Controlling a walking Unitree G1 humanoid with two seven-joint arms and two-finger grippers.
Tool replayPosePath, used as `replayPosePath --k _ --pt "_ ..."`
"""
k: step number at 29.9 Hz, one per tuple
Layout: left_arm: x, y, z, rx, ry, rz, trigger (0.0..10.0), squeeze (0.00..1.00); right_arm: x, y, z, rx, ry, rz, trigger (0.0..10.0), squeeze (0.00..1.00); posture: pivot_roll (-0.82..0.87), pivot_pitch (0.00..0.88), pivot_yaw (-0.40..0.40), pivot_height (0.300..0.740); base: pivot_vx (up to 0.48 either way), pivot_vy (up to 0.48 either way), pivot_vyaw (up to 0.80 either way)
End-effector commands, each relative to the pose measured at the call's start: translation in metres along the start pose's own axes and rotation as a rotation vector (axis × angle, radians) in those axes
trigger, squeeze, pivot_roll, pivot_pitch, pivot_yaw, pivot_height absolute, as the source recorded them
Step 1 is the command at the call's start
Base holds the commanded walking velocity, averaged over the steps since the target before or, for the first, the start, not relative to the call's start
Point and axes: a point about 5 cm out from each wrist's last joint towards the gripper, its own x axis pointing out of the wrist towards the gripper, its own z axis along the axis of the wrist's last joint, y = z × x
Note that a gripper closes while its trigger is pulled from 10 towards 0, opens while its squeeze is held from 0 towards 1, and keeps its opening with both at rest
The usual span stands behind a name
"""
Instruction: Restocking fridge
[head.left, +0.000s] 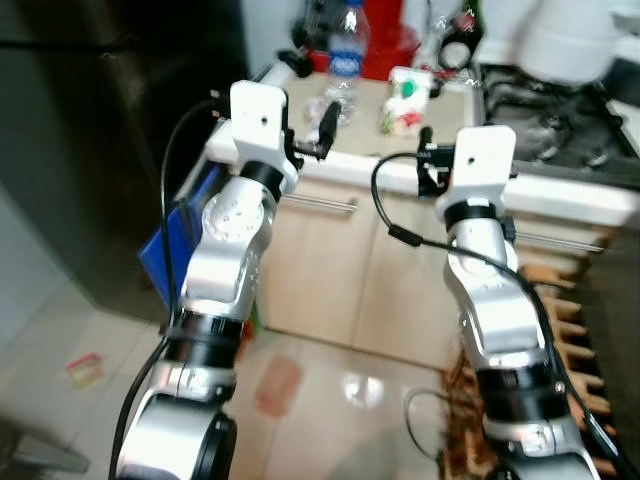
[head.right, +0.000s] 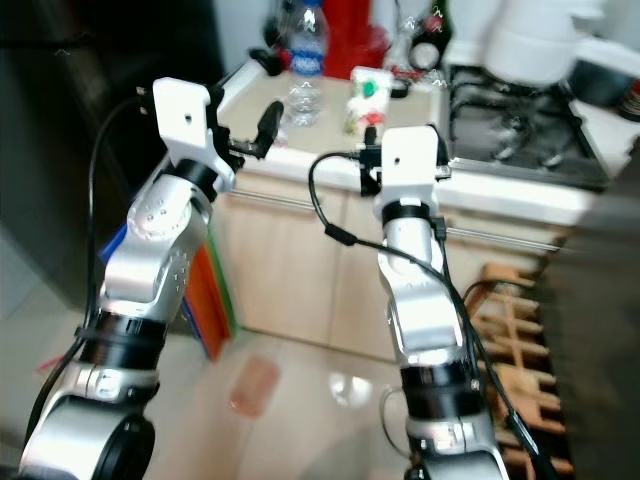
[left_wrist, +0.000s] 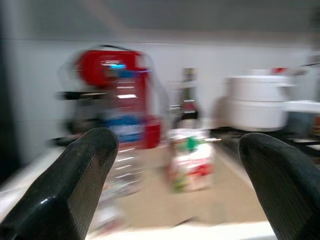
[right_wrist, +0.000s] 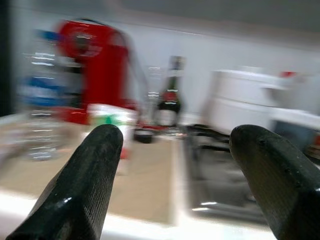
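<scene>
Both arms up, raised toward the beige countertop (head.left: 370, 115). Left gripper (left_wrist: 177, 187) fingers spread wide, nothing between them, hovering at the counter's front edge; in the head views it sits near the counter's left corner (head.left: 322, 130). Right gripper (right_wrist: 182, 182) also spread wide and empty, held just off the counter front edge, further right, near the stove (head.left: 555, 120).

Task items on the counter: a clear water bottle (head.left: 345, 65) with a blue label, standing upright near the left end, and a white carton (head.left: 405, 100) with green and red print just to its right, a little apart from it. Left wrist view has the bottle (left_wrist: 122, 145) behind the left finger and the carton (left_wrist: 190, 160) roughly between the fingers, well beyond the tips. Right wrist view puts the carton (right_wrist: 112, 125) right behind its one finger, bottle (right_wrist: 45, 100) off to the side.

Behind them a red appliance (head.right: 350, 35), probably a coffee machine, too blurred to be sure. A dark bottle (right_wrist: 170, 100) stands beside it. White pot (head.left: 570, 40) on the stove. Dark fridge (head.left: 100, 130) stands left of the counter, door shut. Blue and orange flat things (head.right: 205, 290) lean between the fridge and the cabinet. Wooden rack (head.right: 515, 320) on the floor to the right. Wrist views heavily motion-blurred.
</scene>
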Motion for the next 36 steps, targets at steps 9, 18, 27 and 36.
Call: replayPosePath --k 9,18,27,36 --pt "0.003 -0.004 0.005 -0.003 -0.013 0.003 10.0 0.0 0.015 0.008 0.016 0.034 -0.05 0.034 10.0 0.0 0.0 0.0 0.017 0.74 0.32 0.0 0.0" --pt "-0.012 0.002 0.007 0.004 0.008 0.018 10.0 0.0 0.029 0.039 0.025 0.18 -0.019 0.142 10.0 0.0 0.08 0.025 0.051 0.74 0.0 0.0 0.0" --pt "-0.039 0.019 0.008 0.044 0.074 0.048 10.0 0.0 0.033 0.067 0.015 0.209 0.023 0.196 10.0 0.0 0.19 0.102 0.094 0.74 0.0 0.0 0.0" --pt "-0.067 0.019 0.014 0.063 0.104 0.076 10.0 0.0 0.052 0.071 0.034 0.106 -0.127 0.209 10.0 0.0 0.27 0.155 0.053 0.74 0.0 0.0 0.0"
